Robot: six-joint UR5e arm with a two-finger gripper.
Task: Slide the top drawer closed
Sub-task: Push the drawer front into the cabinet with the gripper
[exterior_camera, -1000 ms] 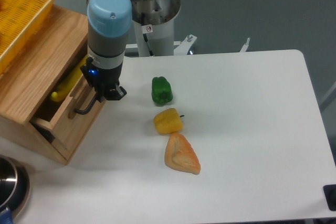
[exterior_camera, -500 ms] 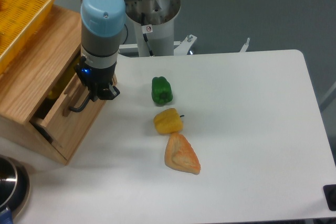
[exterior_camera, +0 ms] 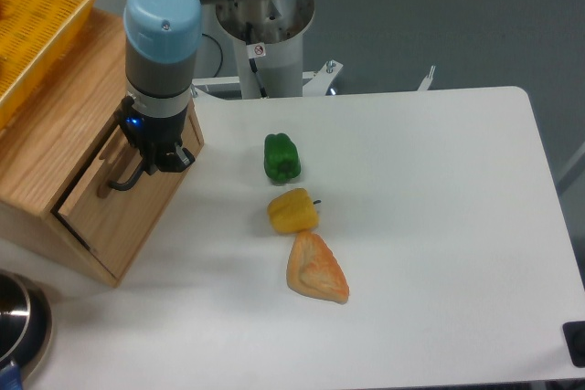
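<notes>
1. My pincer [exterior_camera: 163, 160] is at the front of the top drawer [exterior_camera: 96, 191], right by its black bar handle [exterior_camera: 126, 177].
2. From this view I cannot tell if my fingers are spread or pressed together, because my wrist covers them from above.
3. The drawer sits in the wooden cabinet [exterior_camera: 55, 134] at the left side of the table [exterior_camera: 439, 226]. Its front panel looks almost level with the cabinet front; only a thin dark gap shows along its left edge.
4. A yellow mesh basket [exterior_camera: 37, 15] stands on top of the cabinet, at the far left corner of the view.
5. On the white table, well apart from the drawer, three food items lie in a short row: a green pepper [exterior_camera: 281, 156], then a yellow pepper [exterior_camera: 292, 211] just beside it, then an orange-beige pastry piece [exterior_camera: 315, 268] close to the yellow one.
6. A round metal pot [exterior_camera: 20, 326] is partly visible at the bottom left corner, near the base of the cabinet.
</notes>
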